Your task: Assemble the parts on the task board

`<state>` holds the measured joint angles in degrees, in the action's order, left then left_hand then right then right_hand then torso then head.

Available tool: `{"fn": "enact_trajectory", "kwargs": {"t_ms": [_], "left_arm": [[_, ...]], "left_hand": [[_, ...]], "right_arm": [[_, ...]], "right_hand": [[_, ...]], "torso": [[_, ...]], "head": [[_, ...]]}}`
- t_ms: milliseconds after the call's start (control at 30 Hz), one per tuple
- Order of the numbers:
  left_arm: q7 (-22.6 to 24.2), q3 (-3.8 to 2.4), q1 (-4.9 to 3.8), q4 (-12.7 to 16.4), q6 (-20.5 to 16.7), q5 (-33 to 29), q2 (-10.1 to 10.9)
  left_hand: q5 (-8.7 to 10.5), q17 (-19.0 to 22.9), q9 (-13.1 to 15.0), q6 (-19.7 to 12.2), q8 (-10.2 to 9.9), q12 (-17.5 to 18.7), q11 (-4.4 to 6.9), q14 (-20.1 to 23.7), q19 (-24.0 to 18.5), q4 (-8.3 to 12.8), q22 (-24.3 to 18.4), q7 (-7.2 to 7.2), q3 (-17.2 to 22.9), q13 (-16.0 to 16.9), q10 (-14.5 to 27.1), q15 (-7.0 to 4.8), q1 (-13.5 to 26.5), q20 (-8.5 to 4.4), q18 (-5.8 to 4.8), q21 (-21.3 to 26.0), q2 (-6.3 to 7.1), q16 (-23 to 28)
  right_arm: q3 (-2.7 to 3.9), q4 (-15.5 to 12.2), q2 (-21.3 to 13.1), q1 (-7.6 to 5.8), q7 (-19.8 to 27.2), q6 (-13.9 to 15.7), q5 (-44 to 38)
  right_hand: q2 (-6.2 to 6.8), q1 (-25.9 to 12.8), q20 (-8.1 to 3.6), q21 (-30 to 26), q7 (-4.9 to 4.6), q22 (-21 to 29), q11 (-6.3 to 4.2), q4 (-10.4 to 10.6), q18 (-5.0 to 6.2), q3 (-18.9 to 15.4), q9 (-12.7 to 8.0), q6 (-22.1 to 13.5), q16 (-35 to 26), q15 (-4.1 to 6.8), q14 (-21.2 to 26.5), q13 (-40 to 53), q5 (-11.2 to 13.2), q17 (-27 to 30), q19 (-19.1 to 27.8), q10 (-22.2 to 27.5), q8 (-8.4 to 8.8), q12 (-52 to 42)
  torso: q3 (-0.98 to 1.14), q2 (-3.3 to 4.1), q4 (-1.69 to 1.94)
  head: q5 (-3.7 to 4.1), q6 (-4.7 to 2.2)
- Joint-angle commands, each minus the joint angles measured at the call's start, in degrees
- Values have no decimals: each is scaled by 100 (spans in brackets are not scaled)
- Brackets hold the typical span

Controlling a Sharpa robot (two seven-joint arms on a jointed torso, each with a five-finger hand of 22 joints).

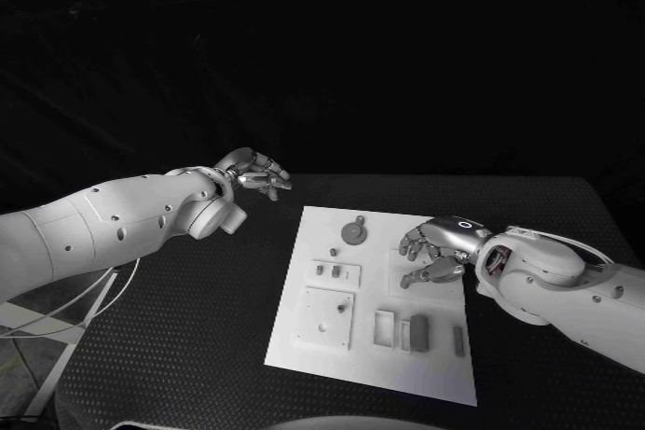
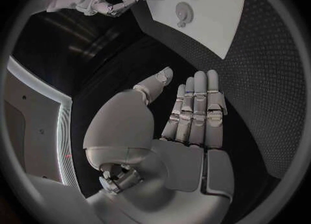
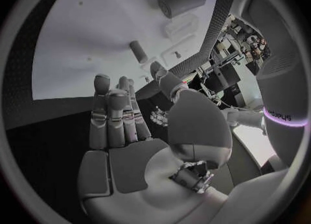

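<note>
The white task board lies in the middle of the black table. On it are grey parts: a round disc at the far end, a small plate with pegs, a square plate and upright blocks near the front. My right hand is over the board's right side, fingers apart and holding nothing. In the right wrist view its fingers stretch toward the board, with a cylinder and a small peg beyond them. My left hand hangs empty off the board's far left corner.
In the left wrist view the left hand has its fingers straight side by side, with the board, its round disc and the right hand beyond. A thin grey bar lies near the board's right edge. Black table surrounds the board.
</note>
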<state>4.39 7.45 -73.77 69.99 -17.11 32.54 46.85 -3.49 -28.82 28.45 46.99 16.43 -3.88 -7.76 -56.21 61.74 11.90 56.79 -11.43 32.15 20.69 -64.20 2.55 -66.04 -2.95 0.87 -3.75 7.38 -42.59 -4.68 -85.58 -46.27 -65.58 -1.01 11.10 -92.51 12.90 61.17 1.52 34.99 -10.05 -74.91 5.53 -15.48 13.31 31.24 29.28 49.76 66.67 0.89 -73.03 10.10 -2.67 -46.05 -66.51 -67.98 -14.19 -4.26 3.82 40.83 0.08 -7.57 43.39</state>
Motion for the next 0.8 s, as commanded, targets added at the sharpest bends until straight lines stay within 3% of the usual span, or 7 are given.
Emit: {"fn": "enact_trajectory", "kwargs": {"t_ms": [33, 200, 267, 467, 567, 800], "left_arm": [[90, -3, -4, 1, 45, -50, -23], [87, -3, -4, -11, 68, -50, -26], [75, -3, -4, -13, 91, -50, -18], [64, -3, -4, -11, 129, -50, -17], [62, -3, -4, -9, 129, -50, -20], [48, -3, -4, -11, 137, -50, -15]], "left_hand": [[-4, -10, -9, -7, 39, -22, 21, -43, 32, -34, -8, 24, 6, 9, -2, -2, -1, -12, 104, -27, -18, 36], [-4, -12, -10, -8, 40, -21, 21, -43, 32, -35, -9, 25, 6, 9, -2, -2, -1, -12, 104, -27, -21, 38], [-4, -13, -10, -8, 40, -21, 21, -44, 32, -36, -9, 25, 6, 9, -2, -2, -1, -12, 104, -27, -22, 39], [-6, -18, -12, -8, 42, -20, 21, -44, 32, -34, -11, 26, 10, 10, -2, -3, -7, -14, 104, -25, -30, 44], [-6, -21, -12, -9, 42, -19, 21, -43, 31, -36, -12, 26, 10, 9, 0, -3, -5, -13, 103, -25, -32, 46], [-5, -26, -14, -12, 42, -16, 19, -42, 30, -40, -13, 24, 7, 9, 3, -2, 0, -12, 101, -24, -33, 52]], "right_arm": [[-21, -13, 28, 26, -80, -152, -250], [-43, -35, 44, 76, -95, -220, -342], [-82, -28, 45, 87, -108, -213, -424], [-123, -19, 58, 123, -207, -69, -684], [-135, -18, 68, 133, -242, 75, -772], [-145, -31, 102, 163, -257, 79, -862]], "right_hand": [[11, 59, -10, -20, 4, -100, 0, -16, 169, 40, 10, 26, -18, 9, 42, 9, -9, 9, 20, -15, -2, 1], [-11, 61, -7, -14, 26, -103, -12, -28, 169, 39, 28, 78, -10, 21, 38, 35, -9, 22, 19, -51, -45, -19], [-26, 57, -8, -9, 40, -105, -29, -38, 169, 32, 42, 115, -4, 37, 32, 60, -9, 31, 17, -100, -75, -44], [-88, 64, -17, 5, 83, -106, -100, -66, 169, 16, 76, 215, 7, 105, 10, 157, -8, 56, 1, -290, -150, -148], [-187, 149, -37, 21, 129, -105, -149, -84, 169, 60, 112, 331, 17, 152, -24, 223, -8, 70, -31, -401, -225, -212], [-405, 309, -64, 43, 237, -103, -229, -107, 169, 114, 182, 565, 29, 228, -88, 351, -8, 101, -78, -575, -366, -314]], "torso": [[-7, 2, 1], [-3, 5, 12], [-6, 4, 9], [-12, 3, 4], [-13, 5, 8], [-14, 3, 8]], "head": [[1, 1], [-6, 32], [-6, 42], [-20, 84], [-32, 103], [-31, 126]]}}
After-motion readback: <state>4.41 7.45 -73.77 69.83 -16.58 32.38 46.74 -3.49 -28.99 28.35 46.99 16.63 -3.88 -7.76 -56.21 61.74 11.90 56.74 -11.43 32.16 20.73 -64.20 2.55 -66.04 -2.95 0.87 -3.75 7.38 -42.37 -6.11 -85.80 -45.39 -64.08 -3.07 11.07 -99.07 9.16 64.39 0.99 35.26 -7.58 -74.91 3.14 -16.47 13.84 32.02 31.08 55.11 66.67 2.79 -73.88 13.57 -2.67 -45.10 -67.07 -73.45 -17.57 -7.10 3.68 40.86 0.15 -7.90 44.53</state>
